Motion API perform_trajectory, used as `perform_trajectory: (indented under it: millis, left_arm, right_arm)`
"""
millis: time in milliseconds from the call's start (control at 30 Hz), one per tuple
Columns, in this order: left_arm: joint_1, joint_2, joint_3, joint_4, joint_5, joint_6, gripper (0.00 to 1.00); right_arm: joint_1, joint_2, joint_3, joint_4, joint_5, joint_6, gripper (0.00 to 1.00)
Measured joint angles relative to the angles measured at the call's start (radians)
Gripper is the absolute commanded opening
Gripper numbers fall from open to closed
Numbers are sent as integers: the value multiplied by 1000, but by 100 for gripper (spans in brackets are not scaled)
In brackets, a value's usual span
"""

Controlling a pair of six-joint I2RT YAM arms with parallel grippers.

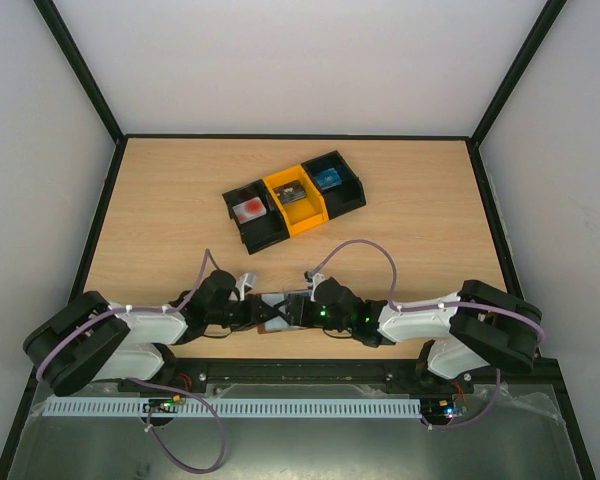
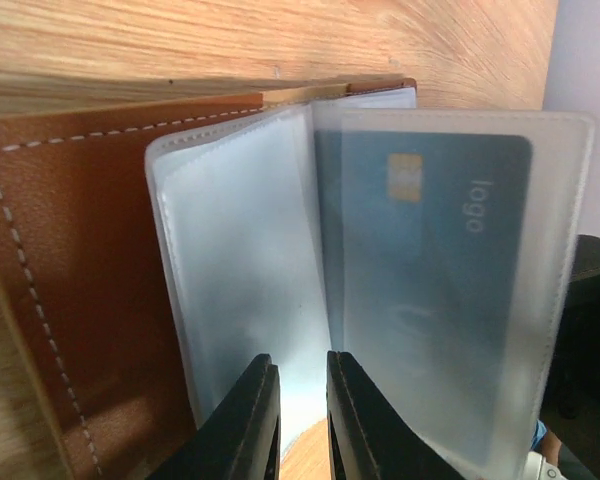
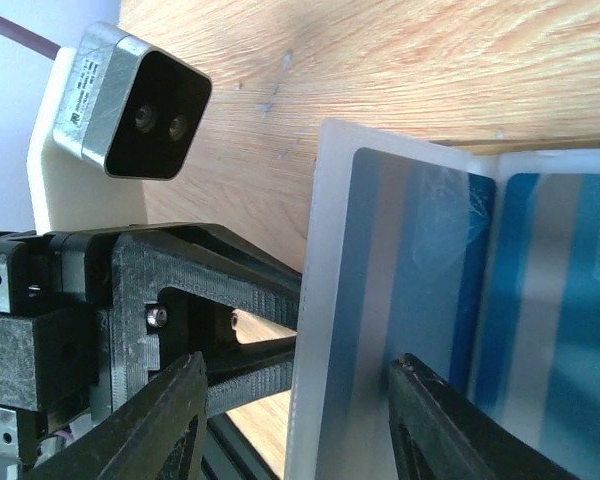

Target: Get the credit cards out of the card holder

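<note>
the brown card holder stands open between both arms at the near middle of the table. the left gripper is almost closed, beside a clear sleeve, pinching nothing. the right gripper is spread wide around the pocketed blue card, gripping nothing. the first card's removal seems underway; next, those fingers must close on its edge and slide it out.
</note>
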Motion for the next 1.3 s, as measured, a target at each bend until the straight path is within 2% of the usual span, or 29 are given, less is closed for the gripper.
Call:
perform_trajectory:
  millis: [200, 333, 433, 600, 767, 933, 1067, 1300]
  left_arm:
    - [0, -57, 0, -48, -11, 0, 19]
    - [0, -129, 3, -114, -38, 2, 21]
    - [1, -208, 8, -181, -69, 11, 28]
    - [5, -352, 27, -306, -136, 18, 29]
    - [13, -431, 42, -377, -170, 19, 29]
    - [13, -430, 43, -395, -176, 18, 19]
    - [13, -368, 43, -364, -155, 24, 9]
    - [13, -225, 25, -245, -107, 32, 4]
  right_arm:
    - [0, 7, 0, 35, -20, 5, 50]
    - [0, 7, 0, 42, -23, 8, 45]
    - [0, 7, 0, 43, -23, 9, 40]
    - [0, 7, 0, 32, -3, 1, 34]
    - [0, 6, 0, 0, 25, -8, 34]
    - [0, 6, 0, -14, 38, -8, 34]
    - [0, 21, 0, -14, 47, -10, 33]
    - [0, 78, 5, -14, 44, -11, 30]
